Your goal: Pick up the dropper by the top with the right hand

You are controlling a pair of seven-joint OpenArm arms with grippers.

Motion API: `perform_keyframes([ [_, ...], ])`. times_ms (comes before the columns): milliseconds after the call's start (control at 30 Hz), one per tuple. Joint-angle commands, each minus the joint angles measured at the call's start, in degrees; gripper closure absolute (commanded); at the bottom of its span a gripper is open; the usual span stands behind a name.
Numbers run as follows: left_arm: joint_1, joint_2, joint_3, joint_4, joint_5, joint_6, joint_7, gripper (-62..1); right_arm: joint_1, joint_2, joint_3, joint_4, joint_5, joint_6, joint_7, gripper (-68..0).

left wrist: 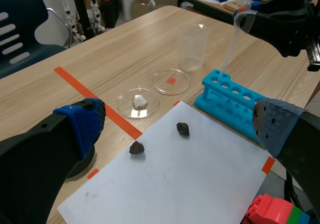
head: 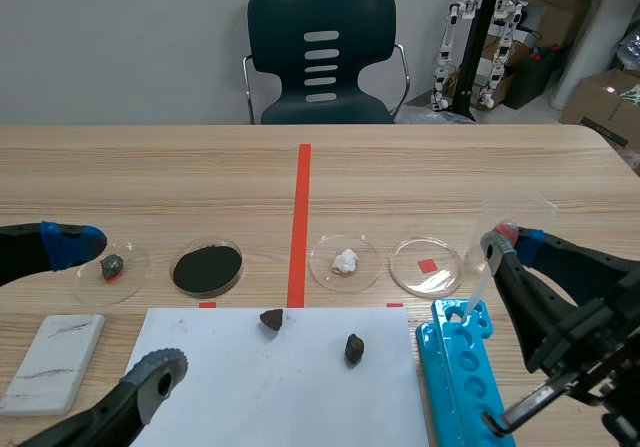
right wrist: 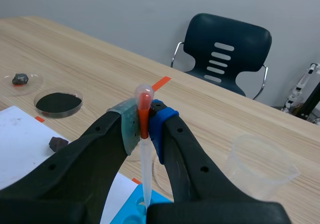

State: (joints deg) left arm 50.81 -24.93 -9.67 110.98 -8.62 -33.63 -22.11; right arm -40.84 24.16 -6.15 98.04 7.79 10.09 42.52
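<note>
Grip looks done: right hand (right wrist: 144, 128) is clamped on the dropper (right wrist: 144, 174) at its red top bulb, tube hanging straight down w/ tip in the end hole of the blue rack (head: 462, 377) on the surface (head: 420, 172). Next move, imo: lift straight up till tip clears the hole, no sideways drag. Left hand (left wrist: 177, 126) is wide open, holding nothing, well apart.

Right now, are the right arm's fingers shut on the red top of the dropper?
Yes, in the right wrist view the right fingers press the dropper between their pads at its red top.
</note>
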Motion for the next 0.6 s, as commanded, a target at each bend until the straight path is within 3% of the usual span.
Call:
perform_keyframes([
  [0,0.5,0.3,-0.1,0.3,-0.6,0.0,-0.7,-61.9,-1.5,0.5,1.4,2.7,0.4,0.0,0.8,-3.3],
  [200,0.5,0.3,-0.1,0.3,-0.6,0.0,-0.7,-62.0,-9.1,-0.2,4.7,9.3,0.4,0.0,0.7,-3.3],
  [567,0.5,0.3,-0.1,0.3,-0.6,0.0,-0.7,-62.0,-20.5,-0.5,4.7,18.6,0.4,-0.3,0.7,-3.3],
])
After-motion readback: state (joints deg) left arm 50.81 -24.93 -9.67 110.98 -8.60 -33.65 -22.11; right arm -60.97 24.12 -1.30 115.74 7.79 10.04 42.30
